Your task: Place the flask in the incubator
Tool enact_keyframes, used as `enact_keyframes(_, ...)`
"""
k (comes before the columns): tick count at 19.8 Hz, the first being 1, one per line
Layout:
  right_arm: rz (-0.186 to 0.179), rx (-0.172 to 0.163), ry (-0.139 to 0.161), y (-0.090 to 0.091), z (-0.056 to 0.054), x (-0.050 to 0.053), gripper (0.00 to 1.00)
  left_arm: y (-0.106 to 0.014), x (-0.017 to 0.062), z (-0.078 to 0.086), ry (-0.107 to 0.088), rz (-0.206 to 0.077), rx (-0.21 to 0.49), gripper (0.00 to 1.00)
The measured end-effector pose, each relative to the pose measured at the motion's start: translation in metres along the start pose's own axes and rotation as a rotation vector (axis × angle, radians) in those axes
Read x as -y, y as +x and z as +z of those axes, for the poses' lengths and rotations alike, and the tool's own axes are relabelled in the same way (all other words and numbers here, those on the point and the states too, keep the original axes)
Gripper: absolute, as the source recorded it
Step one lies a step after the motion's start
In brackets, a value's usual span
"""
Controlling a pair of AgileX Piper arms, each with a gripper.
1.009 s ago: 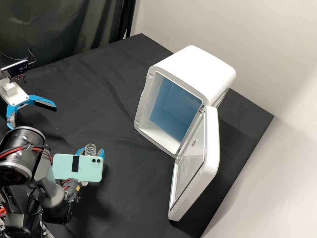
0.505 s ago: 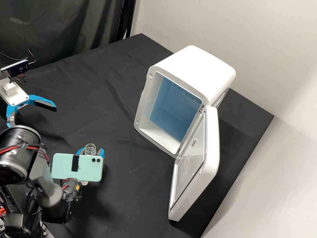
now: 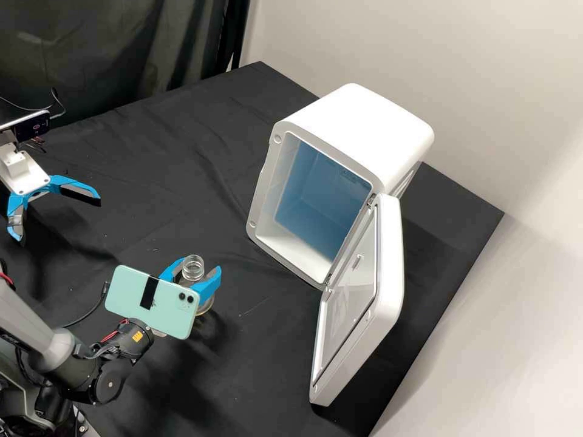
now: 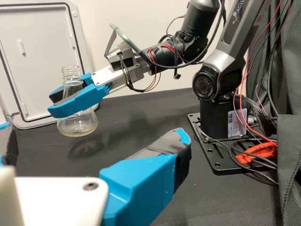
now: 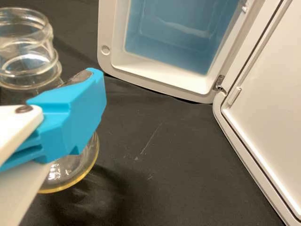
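Two right fingers (image 3: pixel 209 284), clamped on flask (image 3: pixel 193 267) neck

From my end the right arm's stretched low n fwd, wrist approx level, w/ the right gripper (image 3: pixel 194 276) clamped on the flask (image 3: pixel 194 264) neck. Over by the left edge my left gripper (image 3: pixel 54 215) hangs w/ fingers spread wide, angled down.
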Motion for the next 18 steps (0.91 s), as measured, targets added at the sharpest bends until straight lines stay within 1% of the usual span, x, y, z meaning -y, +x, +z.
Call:
enact_keyframes(2,0.001,0.001,-0.001,0.0,0.0,0.0,0.0,-0.001,0.0001,0.0,0.0,0.0,0.0,1.0)
enact_keyframes(6,0.001,0.001,0.011,0.0,0.0,0.0,0.0,-0.001,0.0003,0.0,0.0,-0.001,0.0,1.0)
enact_keyframes(12,0.001,0.001,0.012,0.0,0.0,0.0,0.0,-0.001,0.0004,0.001,0.0,-0.001,0.002,1.0)
enact_keyframes(13,0.006,0.001,0.015,0.0,-0.001,-0.001,0.0,-0.001,0.0004,0.001,0.0,-0.001,0.002,1.0)
enact_keyframes(14,0.022,0.006,0.029,-0.001,-0.001,-0.003,0.0,-0.001,0.0004,0.001,-0.001,-0.001,0.001,1.0)
enact_keyframes(15,0.072,0.023,0.063,-0.002,-0.002,-0.008,0.0,-0.001,0.0001,0.001,-0.001,0.001,0.004,1.0)
enact_keyframes(16,0.116,0.035,0.091,-0.004,-0.003,-0.012,0.0,0.0,0.0,0.002,-0.002,0.003,0.005,1.0)
enact_keyframes(17,0.17,0.049,0.121,-0.005,-0.003,-0.017,0.0,0.0,0.0,0.002,-0.002,0.003,0.005,1.0)
enact_keyframes(18,0.237,0.064,0.156,-0.008,-0.003,-0.023,0.0,0.0,0.0,0.002,-0.002,0.003,0.005,1.0)
